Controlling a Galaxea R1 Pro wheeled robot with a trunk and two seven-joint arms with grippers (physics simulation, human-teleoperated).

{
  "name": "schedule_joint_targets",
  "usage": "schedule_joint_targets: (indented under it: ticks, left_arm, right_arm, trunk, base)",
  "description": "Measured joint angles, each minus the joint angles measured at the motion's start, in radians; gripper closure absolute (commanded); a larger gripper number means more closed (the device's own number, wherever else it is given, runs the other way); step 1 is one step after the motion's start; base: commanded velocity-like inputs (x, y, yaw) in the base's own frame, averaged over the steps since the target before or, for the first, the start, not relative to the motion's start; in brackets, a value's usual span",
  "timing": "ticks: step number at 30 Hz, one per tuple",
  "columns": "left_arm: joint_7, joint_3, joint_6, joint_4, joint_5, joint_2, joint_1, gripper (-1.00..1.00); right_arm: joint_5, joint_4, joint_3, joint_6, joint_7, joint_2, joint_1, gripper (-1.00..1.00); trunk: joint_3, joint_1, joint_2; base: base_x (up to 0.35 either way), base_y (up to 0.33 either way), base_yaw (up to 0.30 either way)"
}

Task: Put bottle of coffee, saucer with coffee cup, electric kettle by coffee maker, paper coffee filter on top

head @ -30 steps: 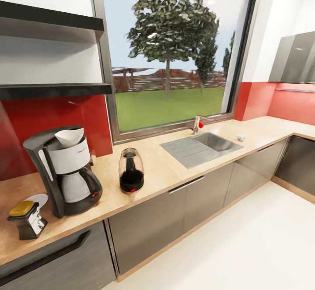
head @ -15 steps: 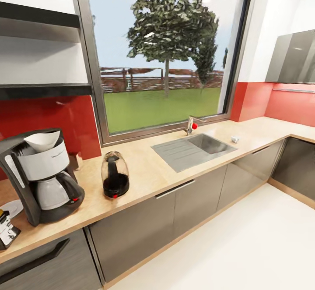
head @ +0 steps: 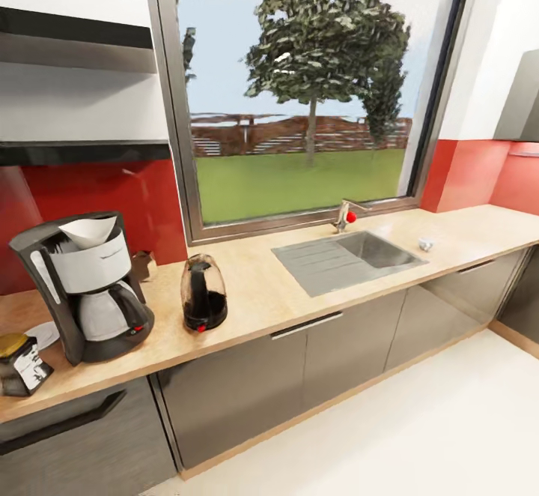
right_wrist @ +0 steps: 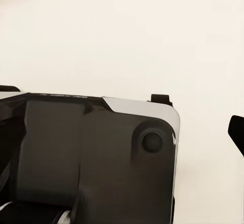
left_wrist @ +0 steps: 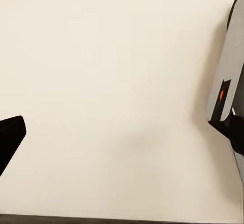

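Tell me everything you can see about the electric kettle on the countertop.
The electric kettle is a rounded body of dark tinted glass on a black base, with a black handle and a small red switch low at the front. It stands upright on the wooden countertop, a little apart from the coffee maker and between it and the sink. Only the countertop touches it. Whether it holds water cannot be told.

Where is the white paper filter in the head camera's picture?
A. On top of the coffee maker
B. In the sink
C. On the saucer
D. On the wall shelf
A: the white paper filter sits in the open top of the coffee maker, left of the kettle.
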Motion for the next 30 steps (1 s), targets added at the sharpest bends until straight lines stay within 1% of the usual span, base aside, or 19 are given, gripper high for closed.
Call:
schedule_joint_targets:
  ticks: [19,30]
  left_arm:
    - [-0.001,0.001,-0.003,0.0,0.002,0.002,0.0,-1.0]
    - [-0.002,0.0,-0.003,0.0,-0.001,0.001,-0.001,-1.0]
  right_arm:
    - [0.0,0.0,0.0,0.0,0.0,0.0,0.0,-1.0]
    - [0.0,-0.002,-0.001,0.002,0.0,0.0,0.001,-1.0]
  trunk:
    - [-0.012,0.0,0.001]
    - [-0.022,0.0,0.001]
  base:
    - [0.0,-0.003,0.254]
    - [0.0,0.0,0.213]
